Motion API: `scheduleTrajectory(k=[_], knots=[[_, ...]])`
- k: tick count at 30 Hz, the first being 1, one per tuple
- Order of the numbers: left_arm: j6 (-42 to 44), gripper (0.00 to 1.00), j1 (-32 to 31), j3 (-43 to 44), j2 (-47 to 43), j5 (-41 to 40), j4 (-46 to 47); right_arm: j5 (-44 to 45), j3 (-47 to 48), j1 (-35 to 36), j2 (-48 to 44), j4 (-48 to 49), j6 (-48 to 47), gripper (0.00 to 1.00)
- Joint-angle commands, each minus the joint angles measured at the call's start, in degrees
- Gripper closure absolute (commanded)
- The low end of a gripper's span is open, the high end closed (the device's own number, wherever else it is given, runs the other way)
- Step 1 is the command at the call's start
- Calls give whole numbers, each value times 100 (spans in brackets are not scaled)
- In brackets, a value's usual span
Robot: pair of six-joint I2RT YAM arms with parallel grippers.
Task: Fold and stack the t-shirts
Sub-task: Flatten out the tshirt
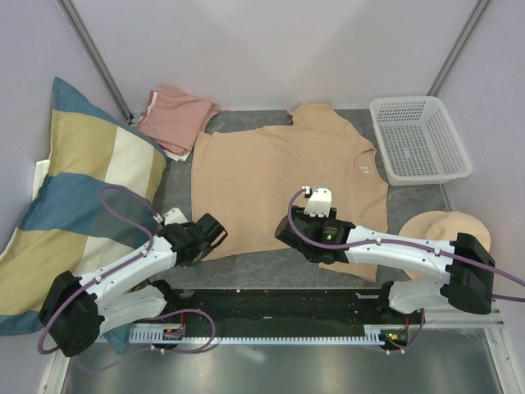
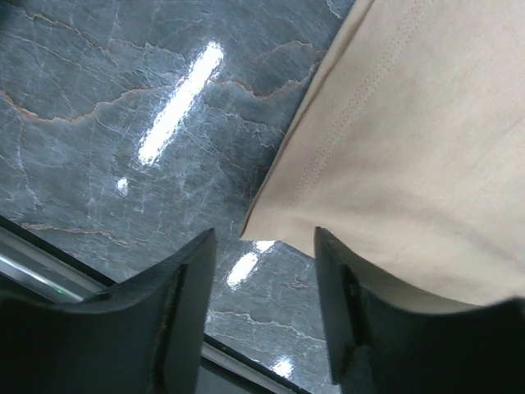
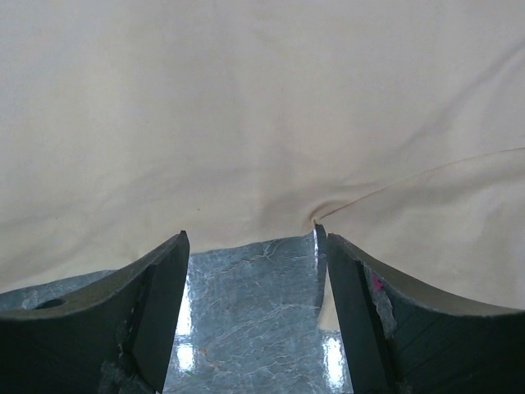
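The tan t-shirt (image 1: 279, 176) lies spread flat on the counter (image 2: 123, 123), with the salmon-pink t-shirt (image 1: 176, 115) folded at the far left. The left gripper (image 2: 262, 238) stands about half open with the tee's near-left corner between its jaws, not pinched, and the right gripper (image 3: 250, 238) stands wide open astride the near hem, holding nothing. The left jaws sit at the very tip of the corner and could catch one layer or slip off, while the pucker by the right jaw could get pinched bunched, skewing the fold.

Left claw (image 2: 262, 242), right claw (image 3: 250, 238): jaws apart.
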Motion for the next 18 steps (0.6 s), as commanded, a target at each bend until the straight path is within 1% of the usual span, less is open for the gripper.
scheduleTrajectory(k=[1, 3, 5, 10, 11, 13, 14, 15, 16, 17, 18], knots=[[-54, 44, -21, 17, 59, -187, 181, 8, -20, -39, -156, 67, -37, 24], [-54, 45, -21, -10, 76, -161, 225, 0, -38, -39, -156, 67, -37, 24], [-54, 49, -21, -45, 94, -143, 243, -18, -56, -47, -165, 75, -37, 24], [16, 49, -21, -28, 77, -143, 243, -36, -82, -56, -174, 93, -28, 24], [60, 46, -21, 16, 59, -160, 243, -36, -82, -65, -191, 102, -37, 24], [244, 44, -21, 279, -11, -378, 251, -27, -91, -65, -209, 84, -37, 24], [349, 40, -12, 428, -12, -519, 260, -27, -99, -74, -226, 84, -55, 24], [646, 37, -12, 786, 6, -669, 286, -27, -108, -74, -235, 102, -46, 24], [876, 33, -3, 981, 145, -1001, 487, -27, -143, -74, -253, 84, -63, 23], [1148, 27, -3, 1192, 251, -1152, 602, -44, -152, -65, -279, 84, -64, 24], [1611, 19, 49, 1629, 391, -1310, 725, -53, -170, -65, -297, 84, -64, 24]])
